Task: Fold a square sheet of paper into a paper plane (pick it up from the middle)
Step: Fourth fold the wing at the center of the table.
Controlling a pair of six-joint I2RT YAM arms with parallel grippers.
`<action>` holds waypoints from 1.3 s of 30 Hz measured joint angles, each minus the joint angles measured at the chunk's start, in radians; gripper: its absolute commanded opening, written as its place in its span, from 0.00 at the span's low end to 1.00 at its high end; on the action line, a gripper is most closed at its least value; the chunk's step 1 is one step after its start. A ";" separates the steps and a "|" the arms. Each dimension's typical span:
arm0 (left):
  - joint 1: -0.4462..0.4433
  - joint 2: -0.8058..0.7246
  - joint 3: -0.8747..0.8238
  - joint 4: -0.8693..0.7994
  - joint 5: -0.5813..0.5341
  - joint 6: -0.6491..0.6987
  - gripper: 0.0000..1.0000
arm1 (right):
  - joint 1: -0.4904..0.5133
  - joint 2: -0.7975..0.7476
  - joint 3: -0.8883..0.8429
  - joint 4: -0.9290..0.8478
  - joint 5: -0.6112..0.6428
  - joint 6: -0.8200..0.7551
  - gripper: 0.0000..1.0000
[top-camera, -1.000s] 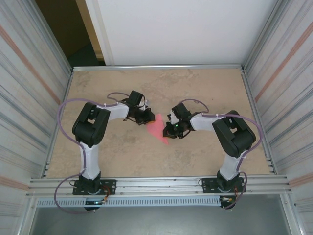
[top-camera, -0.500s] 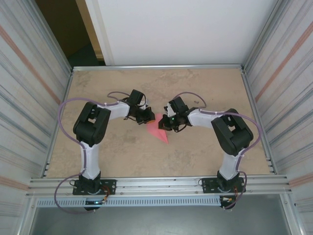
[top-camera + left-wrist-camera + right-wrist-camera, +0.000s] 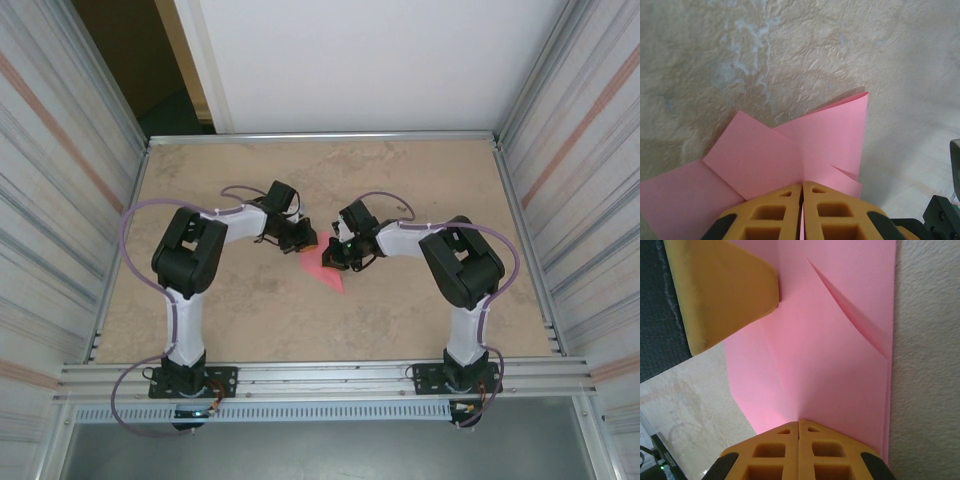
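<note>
The square sheet of paper is pink and folded into a pointed wedge on the tan table, its tip toward the near edge. My left gripper is at the wedge's far left corner. In the left wrist view its yellow fingers are shut, with a pink sliver of the paper pinched between them. My right gripper sits on the wedge's right side. In the right wrist view its fingers are shut with their tips against the flat, creased paper. The left gripper's fingers appear there at the top left.
Both grippers are close together at the table's middle. Metal rails run along the near edge, and corrugated side walls enclose the table. A black part of the right arm is at the left wrist view's lower right.
My right gripper has slid left and slightly away from the near edge, closer to the left gripper. The paper wedge looks narrower. The left gripper has stayed put.
</note>
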State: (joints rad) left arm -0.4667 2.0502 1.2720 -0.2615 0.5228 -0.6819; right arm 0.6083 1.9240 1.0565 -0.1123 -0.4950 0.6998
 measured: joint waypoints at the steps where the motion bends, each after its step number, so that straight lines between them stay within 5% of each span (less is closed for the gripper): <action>1: 0.000 0.002 0.004 -0.005 -0.001 0.000 0.11 | 0.000 0.000 0.000 0.000 -0.001 0.000 0.03; 26: 0.000 0.015 0.037 -0.052 -0.001 -0.003 0.14 | 0.020 -0.289 -0.324 -0.065 0.001 -0.004 0.05; 33: 0.000 -0.006 0.039 -0.029 0.033 -0.020 0.26 | -0.011 -0.376 -0.329 -0.040 0.026 0.007 0.31; 39: 0.012 -0.163 -0.045 0.071 0.041 -0.070 0.39 | -0.070 -0.371 -0.277 0.045 0.045 0.026 0.36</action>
State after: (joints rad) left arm -0.4545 1.8870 1.2266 -0.1905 0.5640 -0.7517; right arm 0.5381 1.5532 0.7799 -0.0673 -0.4503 0.7254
